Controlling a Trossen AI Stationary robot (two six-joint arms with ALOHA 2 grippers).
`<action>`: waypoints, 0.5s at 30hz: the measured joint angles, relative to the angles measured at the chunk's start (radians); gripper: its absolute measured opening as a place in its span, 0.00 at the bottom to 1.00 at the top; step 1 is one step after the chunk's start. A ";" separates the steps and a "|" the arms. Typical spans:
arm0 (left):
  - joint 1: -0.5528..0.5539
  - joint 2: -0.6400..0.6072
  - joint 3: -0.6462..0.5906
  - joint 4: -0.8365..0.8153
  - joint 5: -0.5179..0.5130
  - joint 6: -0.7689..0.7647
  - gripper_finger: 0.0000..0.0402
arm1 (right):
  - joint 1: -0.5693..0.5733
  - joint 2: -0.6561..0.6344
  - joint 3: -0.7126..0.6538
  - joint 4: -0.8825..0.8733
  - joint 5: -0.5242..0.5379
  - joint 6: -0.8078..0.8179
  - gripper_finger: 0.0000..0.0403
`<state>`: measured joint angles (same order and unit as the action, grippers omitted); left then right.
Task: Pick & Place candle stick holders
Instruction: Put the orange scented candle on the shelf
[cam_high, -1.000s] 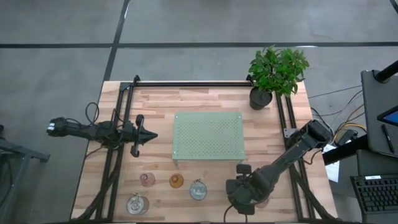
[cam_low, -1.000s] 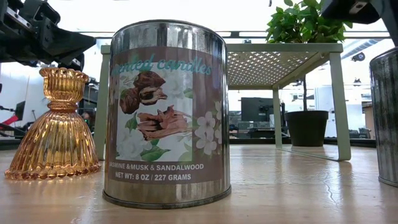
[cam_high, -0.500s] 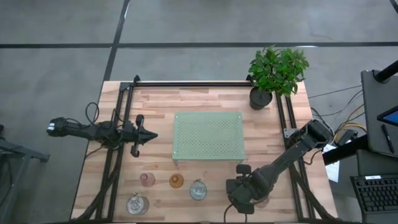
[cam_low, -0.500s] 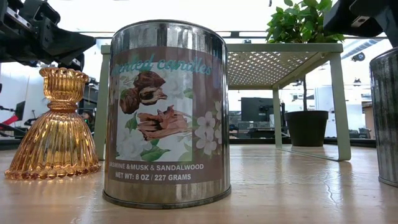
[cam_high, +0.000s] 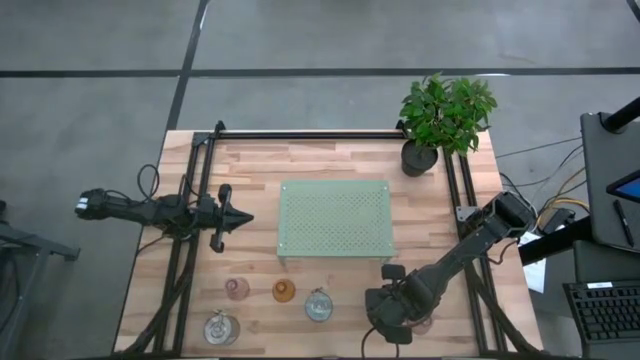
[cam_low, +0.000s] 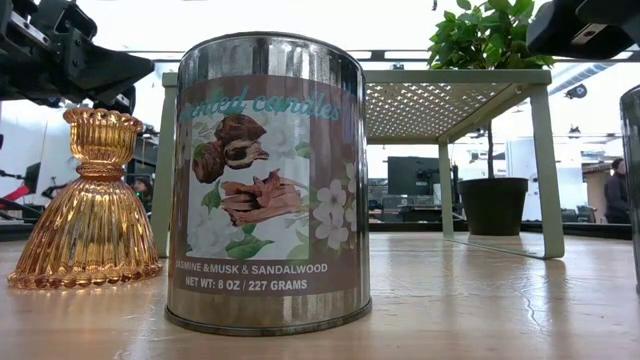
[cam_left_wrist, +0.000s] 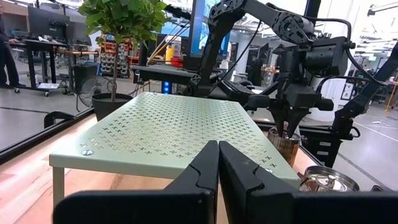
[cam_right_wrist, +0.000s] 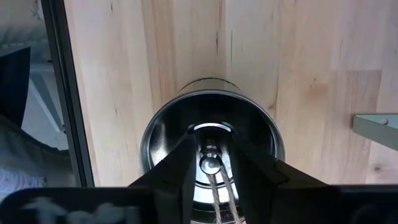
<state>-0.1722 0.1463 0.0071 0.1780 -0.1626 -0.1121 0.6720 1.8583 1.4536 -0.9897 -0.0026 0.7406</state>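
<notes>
R gripper (cam_high: 392, 312) hangs nose-down at the near edge of the table, tips dipped into the mouth of a shiny tin (cam_right_wrist: 155, 140). That tin is the holder in play. It sits straight below the jaws and around them, upright, so its long axis runs top to bottom, in line w/ the gripper's own reach.

In the R wrist view the jaws are a narrow slot apart. A small round metal lid knob w/ twine tied round it stands dead centre between them, and the tin's rim rings both fingers (cam_right_wrist: 186, 168) about evenly. I see a sliver of gap either side of the knob, so not pinching yet, as far as I can judge. No sideways fix looks needed; my guess is the squeeze just has to finish before any lift.

The green mesh rack (cam_high: 335, 220), likely the drop spot, lies out ahead of those jaws, toward the middle of the table and higher than the tin. The move would be up first, then forward.

L gripper (cam_high: 235, 217) waits off the rack's far side, jaws pressed tight together, nothing in them. It's well away from the tin, so R arm is clearly the nearer one.

Other holders, a pink one (cam_high: 237, 289), an amber one (cam_high: 284, 291) and two silvery ones (cam_high: 318, 305), sit in a loose row beside the R jaws, apart from them, toward the L arm's side.
</notes>
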 joint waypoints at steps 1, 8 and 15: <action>0.000 0.000 0.000 0.000 0.000 0.000 0.03 | 0.000 0.000 0.000 0.000 -0.002 0.000 0.22; 0.000 0.000 0.000 0.000 0.000 0.000 0.03 | 0.000 -0.001 0.013 -0.007 -0.016 0.000 0.22; 0.000 0.000 0.000 0.000 0.000 0.000 0.03 | 0.000 -0.002 0.025 -0.036 -0.013 0.005 0.26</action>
<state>-0.1725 0.1461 0.0071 0.1782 -0.1626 -0.1123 0.6724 1.8561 1.4789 -1.0253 -0.0158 0.7457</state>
